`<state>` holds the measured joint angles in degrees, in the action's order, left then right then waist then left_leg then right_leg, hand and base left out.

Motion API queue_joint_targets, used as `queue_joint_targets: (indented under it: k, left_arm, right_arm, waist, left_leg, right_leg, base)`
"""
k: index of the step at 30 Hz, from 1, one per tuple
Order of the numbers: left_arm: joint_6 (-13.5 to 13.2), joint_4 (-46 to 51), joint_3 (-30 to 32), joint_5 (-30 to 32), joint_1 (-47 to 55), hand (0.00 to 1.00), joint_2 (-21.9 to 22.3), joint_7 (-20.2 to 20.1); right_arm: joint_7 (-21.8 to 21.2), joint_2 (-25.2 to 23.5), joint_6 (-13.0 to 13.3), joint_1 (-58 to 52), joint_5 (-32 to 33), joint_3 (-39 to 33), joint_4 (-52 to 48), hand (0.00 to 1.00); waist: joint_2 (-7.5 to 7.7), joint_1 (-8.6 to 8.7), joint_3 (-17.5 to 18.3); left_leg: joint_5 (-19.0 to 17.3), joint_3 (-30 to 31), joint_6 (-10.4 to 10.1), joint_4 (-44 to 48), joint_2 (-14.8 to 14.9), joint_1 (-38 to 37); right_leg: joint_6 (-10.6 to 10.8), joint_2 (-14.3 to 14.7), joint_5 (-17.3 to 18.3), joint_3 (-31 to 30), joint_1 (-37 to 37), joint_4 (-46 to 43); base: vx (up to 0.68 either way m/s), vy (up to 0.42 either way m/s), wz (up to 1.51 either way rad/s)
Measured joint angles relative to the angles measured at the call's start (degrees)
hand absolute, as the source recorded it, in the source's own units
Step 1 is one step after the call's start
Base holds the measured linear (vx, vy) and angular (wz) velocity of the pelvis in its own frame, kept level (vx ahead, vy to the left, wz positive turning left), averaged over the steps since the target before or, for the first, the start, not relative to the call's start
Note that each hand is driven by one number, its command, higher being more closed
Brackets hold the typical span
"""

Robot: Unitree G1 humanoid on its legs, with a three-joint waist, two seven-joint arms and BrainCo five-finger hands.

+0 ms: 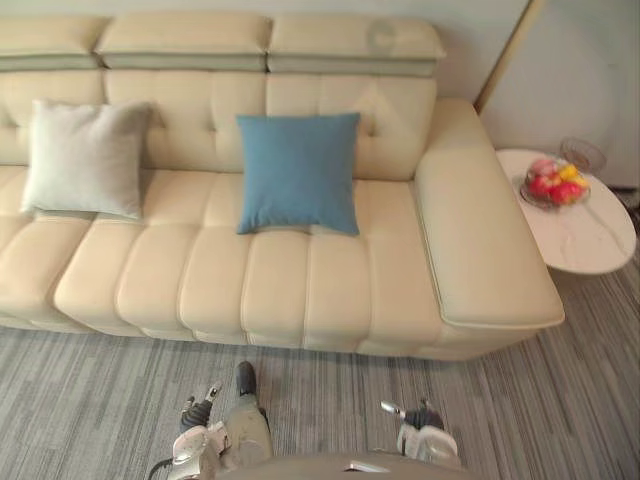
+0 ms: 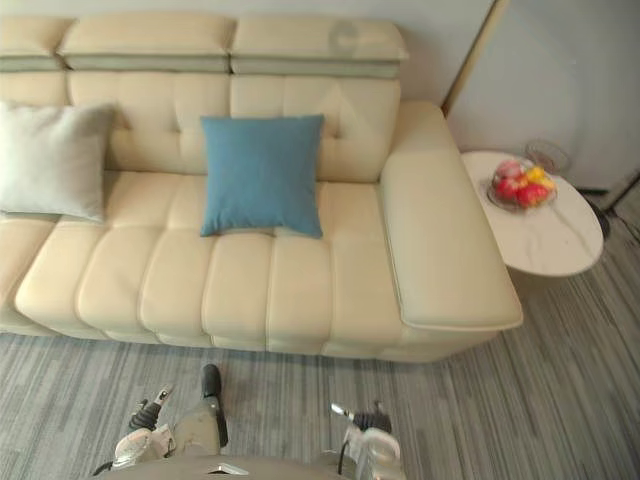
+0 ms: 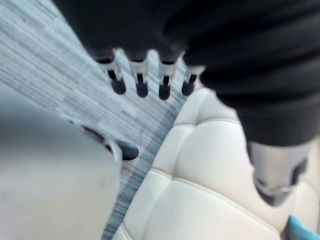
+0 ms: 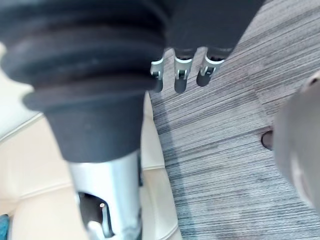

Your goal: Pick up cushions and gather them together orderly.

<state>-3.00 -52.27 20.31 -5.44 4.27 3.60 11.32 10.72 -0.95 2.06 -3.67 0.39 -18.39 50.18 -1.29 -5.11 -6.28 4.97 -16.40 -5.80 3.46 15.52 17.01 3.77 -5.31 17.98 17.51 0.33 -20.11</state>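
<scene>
Two cushions sit on the cream sofa (image 1: 300, 290), well apart from each other: a pale grey cushion (image 1: 84, 158) towards the robot's left and a blue cushion (image 1: 298, 172) near the middle. Each stands on the seat with its back leaning on the tufted backrest, which is what keeps it upright. Bare seat lies between them, so the gathering is not yet begun, and one cushion would have to be carried across to the other. The left hand (image 3: 141, 82) and the right hand (image 4: 180, 72) hang low over the grey carpet (image 1: 100, 390) in front of the sofa, short of its front edge. Both have their fingers straight and relaxed with the thumb apart, and both hold nothing, a pose that suits arms not yet reaching in. Beyond the armrest on the robot's right, a white side table (image 1: 590, 240) carries a bowl of fruit (image 1: 555, 183), clear of any path between the cushions. The blue cushion lies almost straight ahead and looks the easier one to take first, probably with a hand on each side, since soft cloth gives under a pinch.
</scene>
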Motion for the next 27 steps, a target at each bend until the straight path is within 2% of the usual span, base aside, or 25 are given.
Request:
queue_joint_targets:
  k: [1,2,3,4,5,6,7,8,11,12,14,15,18,21,27]
  left_arm:
    - [0.0,-0.1,-0.4,0.1,-0.1,0.0,-0.2,0.0]
    - [0.0,-0.1,-0.4,0.1,-0.1,0.0,-0.3,0.0]
    - [0.0,-0.1,-0.5,0.8,-0.1,0.0,-0.2,-0.1]
    - [0.0,-0.1,-0.6,1.3,-0.2,0.0,-0.2,-0.3]
    - [0.0,-0.2,-0.6,1.3,-0.2,0.0,-0.2,-0.3]
    - [0.0,-0.3,-0.4,1.3,-0.3,0.0,-0.2,-0.5]
    - [0.1,-0.4,-0.2,1.4,-0.3,0.0,-0.3,-0.6]
    - [0.1,-0.9,-0.1,1.8,0.0,0.0,-0.5,-0.9]
    - [0.2,-1.5,-0.6,2.4,1.3,0.0,-3.2,-1.7]
    - [0.2,-2.5,-0.8,3.5,1.0,0.0,-3.8,-1.7]
    - [0.5,-3.6,-1.9,4.2,1.1,0.0,-4.4,-1.9]
    - [0.6,-4.7,-2.6,4.6,1.2,0.0,-4.8,-2.1]
    - [0.7,-5.3,-2.6,4.6,1.5,0.0,-4.9,-2.2]
    - [0.7,-7.1,-3.0,4.6,1.5,0.0,-5.2,-2.9]
    - [0.7,-8.2,-4.8,5.8,1.3,0.0,-5.6,-4.0]
  right_arm:
    - [0.3,0.7,0.0,0.1,0.3,0.0,0.0,0.0]
    - [0.4,0.8,0.0,0.1,0.3,0.0,0.0,0.0]
    - [0.6,1.2,0.0,-0.1,0.3,0.0,0.0,0.0]
    - [0.5,1.2,-0.1,-0.6,0.3,0.0,0.3,0.0]
    - [0.5,1.2,-0.1,-0.6,0.3,-0.1,0.3,0.0]
    - [0.5,0.8,-0.1,-0.6,0.3,-0.5,0.3,0.0]
    - [0.4,0.6,-0.2,-0.6,0.3,-0.9,0.4,0.0]
    - [0.2,0.1,-0.2,-0.5,0.3,-2.5,0.9,0.0]
    - [-0.5,-2.0,-1.0,-0.4,0.3,-3.7,3.9,0.0]
    - [-0.5,-2.3,-1.1,-0.2,0.3,-5.5,5.1,0.0]
    - [-0.6,-2.5,-1.1,-0.3,0.3,-7.0,5.6,0.0]
    - [-0.6,-2.2,-1.1,-0.2,0.3,-7.7,7.0,0.0]
    - [-0.7,-1.7,-1.3,-0.5,0.3,-7.7,7.4,0.0]
    - [-0.7,0.0,-1.3,-0.6,0.4,-7.9,8.4,0.0]
    - [-0.7,1.1,-1.3,0.0,0.4,-8.9,9.8,0.0]
  waist:
    - [0.33,0.26,0.0]
    - [0.39,0.37,0.0]
    - [0.44,0.58,0.0]
    - [0.45,0.88,0.0]
    - [0.45,0.89,0.0]
    - [0.52,1.07,0.0]
    - [0.62,1.24,-0.1]
    - [0.75,1.41,-0.1]
    - [5.11,2.58,2.5]
    - [5.84,3.16,3.0]
    - [5.87,3.68,3.1]
    - [5.29,3.76,3.5]
    - [4.45,3.82,4.0]
    - [3.48,4.43,4.3]
    - [3.03,4.87,4.7]
  left_leg:
    - [0.1,-0.7,0.5,5.5,-1.1,0.0]
    - [0.0,-0.7,0.7,7.3,-1.4,-0.1]
    - [-1.3,-0.1,1.7,14.3,-2.4,-0.8]
    - [-7.8,1.5,2.0,20.0,-3.0,-2.2]
    - [-8.0,1.6,2.0,20.2,-3.0,-2.2]
    - [-13.0,2.8,1.6,23.3,-2.8,-2.7]
    - [-14.7,3.0,1.4,23.6,-2.9,-3.1]
    - [-14.9,2.5,1.8,22.5,-4.0,-3.5]
    - [-9.8,0.4,3.7,11.0,-9.3,-7.6]
    - [-7.6,0.3,3.6,6.2,-10.9,-9.6]
    - [-5.1,0.2,3.5,0.7,-12.6,-12.4]
    - [-3.5,0.4,3.3,-3.7,-13.7,-14.4]
    - [-2.7,2.5,2.7,-8.4,-14.8,-17.1]
    - [-1.1,4.0,3.3,-8.4,-14.6,-18.5]
    - [-0.4,4.1,3.8,-8.4,-14.3,-20.2]
  right_leg:
    - [-0.1,-1.8,-0.9,0.4,-0.5,0.0]
    - [0.0,-2.2,-1.2,0.4,-0.6,0.1]
    - [0.4,-3.4,-1.9,0.4,-0.8,0.2]
    - [1.1,-4.2,-2.7,0.2,-1.6,0.1]
    - [1.1,-4.2,-2.8,0.2,-1.7,0.1]
    - [1.9,-4.7,-3.7,0.0,-2.9,-0.1]
    - [2.5,-5.0,-4.2,-0.4,-3.3,0.0]
    - [3.4,-4.9,-5.0,-1.4,-3.3,0.8]
    - [2.4,-6.7,-8.8,-4.6,-1.8,8.8]
    - [1.8,-6.8,-10.5,-5.1,-0.7,11.4]
    - [1.8,-6.5,-12.0,-6.1,0.2,13.2]
    - [1.4,-6.5,-12.3,-6.8,0.4,14.1]
    - [1.4,-6.2,-12.5,-7.6,0.7,14.8]
    - [1.3,-5.3,-12.8,-7.9,2.2,15.5]
    - [1.8,-4.4,-13.4,-9.0,4.1,17.1]
  base:
    - [-0.15,0.024,0.04]
    - [-0.17,0.042,0.09]
    - [-0.21,0.134,0.13]
    - [-0.17,0.126,0.12]
    - [-0.15,0.195,0.04]
    - [-0.08,0.152,-0.05]
    - [-0.12,0.255,-0.12]
    - [-0.12,0.219,-0.15]
    - [-0.08,0.168,-0.06]
    - [-0.06,0.129,0.06]
    - [-0.11,0.101,0.05]
    - [-0.12,0.086,-0.09]
    - [-0.04,0.023,-0.15]
    - [-0.03,-0.008,-0.13]
    - [0.02,-0.014,-0.09]
